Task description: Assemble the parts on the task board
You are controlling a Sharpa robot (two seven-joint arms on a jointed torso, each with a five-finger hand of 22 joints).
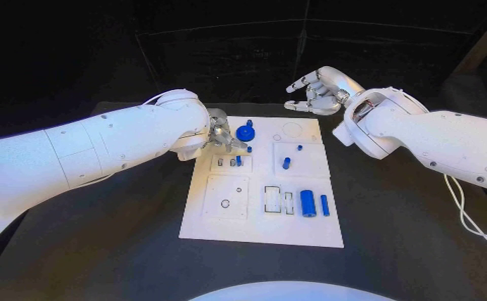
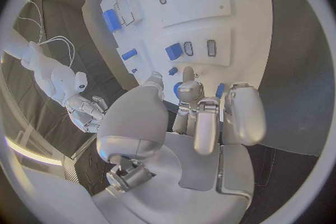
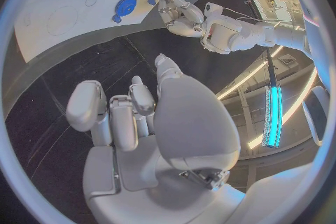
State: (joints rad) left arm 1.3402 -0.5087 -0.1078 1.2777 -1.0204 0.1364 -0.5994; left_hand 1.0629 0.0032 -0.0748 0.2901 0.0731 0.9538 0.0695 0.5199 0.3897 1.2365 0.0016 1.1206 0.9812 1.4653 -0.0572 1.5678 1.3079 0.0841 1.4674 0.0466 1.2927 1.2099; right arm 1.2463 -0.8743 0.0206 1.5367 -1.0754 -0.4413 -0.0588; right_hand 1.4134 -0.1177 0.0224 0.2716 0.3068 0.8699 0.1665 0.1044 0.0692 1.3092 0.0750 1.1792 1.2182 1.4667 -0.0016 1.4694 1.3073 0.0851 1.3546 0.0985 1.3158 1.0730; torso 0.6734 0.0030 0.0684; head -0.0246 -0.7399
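The white task board (image 1: 262, 225) lies in the middle of the black table. My left hand (image 1: 220, 138) (image 2: 192, 123) hangs low over its far left corner, fingers down beside a round blue part (image 1: 245, 133) (image 3: 126, 5). Blue shows between the fingers (image 2: 187, 89); whether they grip anything is hidden. A short blue peg (image 1: 238, 161) (image 2: 173, 51) stands in the slotted block just in front of them. My right hand (image 1: 317, 94) (image 3: 140, 117) is raised behind the board's far edge, fingers apart, holding nothing. It also appears off the board as my right hand (image 2: 84, 106).
A thick blue cylinder (image 1: 307, 202) and a thin one (image 1: 325, 205) lie at the board's near right. Two small blue pieces (image 1: 287, 163) (image 1: 300, 148) sit right of centre. A ring outline (image 1: 293, 130) marks the far right corner. Bare table surrounds the board.
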